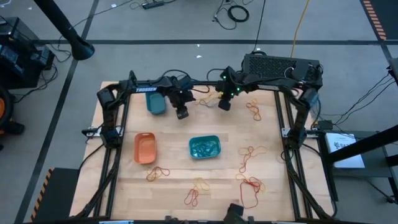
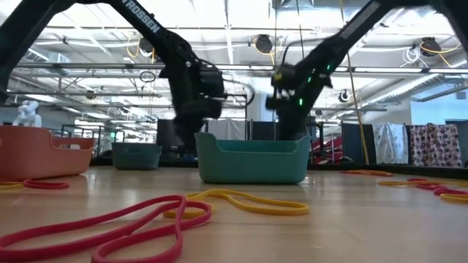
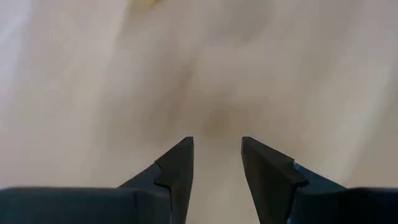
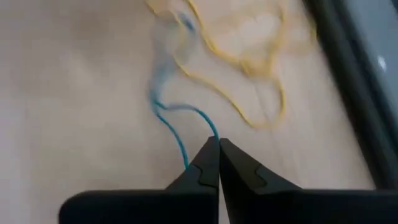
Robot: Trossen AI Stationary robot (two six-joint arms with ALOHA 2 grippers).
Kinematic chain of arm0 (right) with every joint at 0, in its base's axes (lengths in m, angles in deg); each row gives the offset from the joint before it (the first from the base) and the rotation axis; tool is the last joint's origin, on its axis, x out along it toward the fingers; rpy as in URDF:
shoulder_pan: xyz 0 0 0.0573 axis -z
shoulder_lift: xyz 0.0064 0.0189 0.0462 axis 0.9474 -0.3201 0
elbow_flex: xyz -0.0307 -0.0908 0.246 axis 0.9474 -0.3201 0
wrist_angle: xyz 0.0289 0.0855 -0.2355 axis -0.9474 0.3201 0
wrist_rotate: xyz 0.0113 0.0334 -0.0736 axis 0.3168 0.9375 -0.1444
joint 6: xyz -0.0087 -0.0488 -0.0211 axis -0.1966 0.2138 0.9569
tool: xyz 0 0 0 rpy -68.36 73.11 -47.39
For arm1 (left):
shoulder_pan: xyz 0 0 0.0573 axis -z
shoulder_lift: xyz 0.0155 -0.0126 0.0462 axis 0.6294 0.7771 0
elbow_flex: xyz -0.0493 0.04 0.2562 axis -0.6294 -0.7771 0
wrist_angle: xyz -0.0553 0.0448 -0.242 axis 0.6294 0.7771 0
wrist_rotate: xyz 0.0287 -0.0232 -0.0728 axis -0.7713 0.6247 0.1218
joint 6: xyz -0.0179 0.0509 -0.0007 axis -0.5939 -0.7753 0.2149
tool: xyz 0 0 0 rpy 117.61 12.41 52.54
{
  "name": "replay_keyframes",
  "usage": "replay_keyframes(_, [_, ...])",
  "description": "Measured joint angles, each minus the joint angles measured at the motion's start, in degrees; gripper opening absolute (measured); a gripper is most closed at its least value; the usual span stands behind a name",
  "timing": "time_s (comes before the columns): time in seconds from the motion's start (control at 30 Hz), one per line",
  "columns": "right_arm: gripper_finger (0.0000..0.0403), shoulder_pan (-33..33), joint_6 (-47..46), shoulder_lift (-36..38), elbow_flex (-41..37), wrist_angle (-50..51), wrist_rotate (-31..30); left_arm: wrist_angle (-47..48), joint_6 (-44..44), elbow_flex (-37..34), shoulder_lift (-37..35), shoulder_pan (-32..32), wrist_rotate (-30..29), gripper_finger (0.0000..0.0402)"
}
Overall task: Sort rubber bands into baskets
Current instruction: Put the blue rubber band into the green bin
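My right gripper point(image 4: 218, 144) point(image 1: 224, 104) is at the table's far middle, shut on a thin blue rubber band point(image 4: 163, 109). Yellow rubber bands point(image 4: 249, 59) lie on the wood just beyond it. My left gripper point(image 3: 217, 149) point(image 1: 181, 113) stands open over bare wood, right of the darker blue basket point(image 1: 155, 102), with nothing between its fingers. The orange basket point(image 1: 145, 148) and the teal basket point(image 1: 204, 147) sit mid-table. More red and yellow rubber bands point(image 1: 250, 186) lie scattered on the near half. My right gripper pinches one end of the blue band's loop point(image 4: 210, 132) between its two fingertips, which slant down at the table. The band's two strands trail away from the tips toward the yellow bands. I cannot tell whether its far end lies on the wood.
A black metal frame rail point(image 4: 348, 68) runs close beside the yellow bands. A black box point(image 1: 280, 65) stands at the far right edge. Red point(image 2: 110, 226) and yellow point(image 2: 241, 204) bands lie near the front. Bare wood lies between the baskets and the far edge.
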Motion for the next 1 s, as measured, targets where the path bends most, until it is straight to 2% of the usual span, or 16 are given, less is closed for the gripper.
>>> replay_keyframes(0.13, [0.0000, -1.7, 0.2, 5.2, -1.8, 0.3, 6.2, -8.2, -0.3, 0.0, -0.1, 1.0, 12.2, 0.0141])
replay_keyframes(0.2, [0.0000, -2.9, 0.2, 8.5, -2.5, -0.2, 8.7, -13.4, -0.1, 0.0, -0.1, 1.7, 15.3, 0.0141])
replay_keyframes(0.43, [0.0000, -9.6, -0.4, 17.0, -4.8, -0.6, 9.4, -26.5, 0.2, 0.0, -0.1, 4.7, 15.6, 0.0141])
replay_keyframes(0.6, [0.0000, -13.4, -1.6, 20.7, -5.9, -0.9, 8.7, -31.1, 0.8, 0.0, -0.1, 6.8, 15.7, 0.0141])
replay_keyframes(0.67, [0.0000, -14.7, -1.8, 21.3, -6.2, -0.9, 7.8, -32.0, 1.5, 0.0, -0.1, 7.5, 17.7, 0.0141])
replay_keyframes(0.8, [0.0000, -16.7, -1.8, 22.0, -6.3, -0.2, 4.3, -32.6, 1.8, 0.0, -0.1, 8.5, 25.7, 0.0141])
replay_keyframes(1.0, [0.0000, -18.8, -1.8, 21.9, -6.4, 0.3, 4.3, -32.1, 1.9, 0.0, 0.0, 9.6, 27.7, 0.0141])
